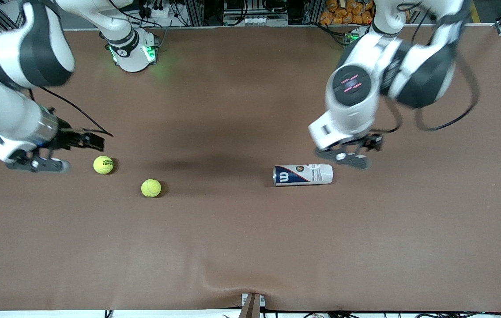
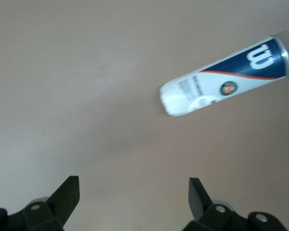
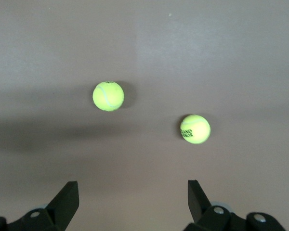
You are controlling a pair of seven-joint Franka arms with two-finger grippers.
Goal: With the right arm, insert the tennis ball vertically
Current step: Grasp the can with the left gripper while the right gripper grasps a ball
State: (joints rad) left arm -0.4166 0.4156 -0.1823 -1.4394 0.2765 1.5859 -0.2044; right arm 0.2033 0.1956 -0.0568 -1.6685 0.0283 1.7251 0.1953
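**Two balls and a tipped can on the table, both arms aloft with jaws released**

Nearest the front camera lies the plain tennis ball [image 1: 151, 187], resting on the brown table [image 1: 250, 247] toward the right arm's end. The second tennis ball [image 1: 103, 164], the one with dark printing on it, sits a little farther from the camera and closer still to the right arm's end; the two are near each other but apart. In the right wrist view both show on the bare surface, the plain ball [image 3: 108, 96] and the printed ball [image 3: 195, 129], each clear of the black fingertips [image 3: 67, 197] at the edge of the picture.

The right gripper [image 1: 56, 152] hangs over the table just beside the printed ball, toward the right arm's end of it. Its jaws stand spread wide and hold nothing.

Toward the left arm's end lies the tennis ball can [image 1: 303, 174], on its side, blue and white with a large W logo, its metal-rimmed end turned toward the balls. It is well apart from both of them.

The left gripper [image 1: 349, 157] hovers above the table just by the can's white end. Its jaws are likewise released and empty; in the left wrist view the can [image 2: 226, 77] lies slantwise, apart from the two fingertips [image 2: 197, 192].
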